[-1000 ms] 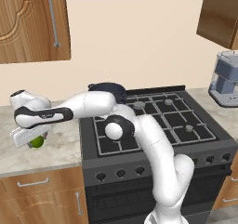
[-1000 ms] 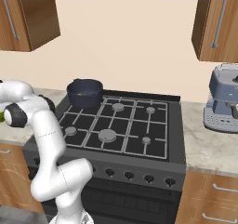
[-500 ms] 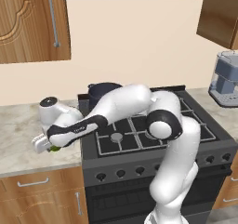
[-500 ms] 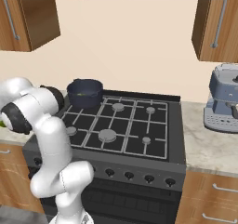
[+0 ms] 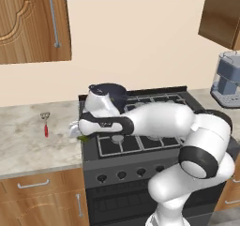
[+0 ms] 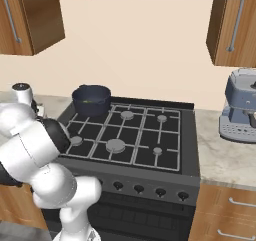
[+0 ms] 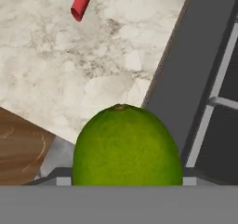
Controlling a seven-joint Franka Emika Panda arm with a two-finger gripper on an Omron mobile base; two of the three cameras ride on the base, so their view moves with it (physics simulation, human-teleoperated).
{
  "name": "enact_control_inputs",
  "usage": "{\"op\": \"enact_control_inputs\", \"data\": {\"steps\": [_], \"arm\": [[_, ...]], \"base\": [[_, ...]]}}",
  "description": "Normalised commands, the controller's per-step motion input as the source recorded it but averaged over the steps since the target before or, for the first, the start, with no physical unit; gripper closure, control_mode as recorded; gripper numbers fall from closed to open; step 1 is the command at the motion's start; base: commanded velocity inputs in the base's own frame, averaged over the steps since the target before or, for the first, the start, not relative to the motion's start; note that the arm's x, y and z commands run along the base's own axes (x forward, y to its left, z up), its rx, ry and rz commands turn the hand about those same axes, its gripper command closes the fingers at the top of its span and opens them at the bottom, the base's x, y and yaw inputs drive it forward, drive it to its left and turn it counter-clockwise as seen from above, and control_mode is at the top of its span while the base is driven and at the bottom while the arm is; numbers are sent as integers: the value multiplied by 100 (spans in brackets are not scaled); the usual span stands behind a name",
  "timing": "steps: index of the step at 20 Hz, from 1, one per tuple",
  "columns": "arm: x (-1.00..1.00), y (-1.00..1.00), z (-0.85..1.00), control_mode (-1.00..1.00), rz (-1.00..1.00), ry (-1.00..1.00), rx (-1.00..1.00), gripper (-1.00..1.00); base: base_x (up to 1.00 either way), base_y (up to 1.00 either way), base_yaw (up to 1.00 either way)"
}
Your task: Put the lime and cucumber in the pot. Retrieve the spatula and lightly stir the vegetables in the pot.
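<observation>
My gripper (image 5: 80,135) hangs low over the seam between the counter and the stove's left edge, shut on the lime (image 7: 126,146). The bright green ball sits between the fingers in the hand view, and a sliver of it (image 5: 84,138) peeks out under the hand in the left base view. The dark pot (image 6: 91,99) stands on the back left burner, behind my hand (image 5: 110,92). A thin dark green streak inside its rim looks like the cucumber (image 6: 88,101). The spatula (image 5: 45,124) lies on the counter to the left, and its red handle (image 7: 82,2) shows in the hand view.
The gas stove (image 6: 131,135) has raised grates and front knobs. A marble counter (image 5: 28,140) runs to its left. A coffee machine (image 6: 241,107) stands on the right counter. Wooden cabinets (image 5: 28,23) and a range hood hang overhead.
The arm has swung right, carrying the lime from the far left of the counter to the stove's left edge. The spatula and pot have stayed put.
</observation>
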Motion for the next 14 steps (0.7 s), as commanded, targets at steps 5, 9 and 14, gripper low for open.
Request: {"op": "enact_control_inputs", "data": {"steps": [5, 9, 14], "arm": [[82, -78, 67, -100, -8, 20, -5, 100], [1, -37, 78, -100, 0, 0, -8, 100], [39, -18, 8, -100, 0, 0, -30, 100]], "base": [[0, 0, 0], [0, 0, 0], [0, 0, 0]]}}
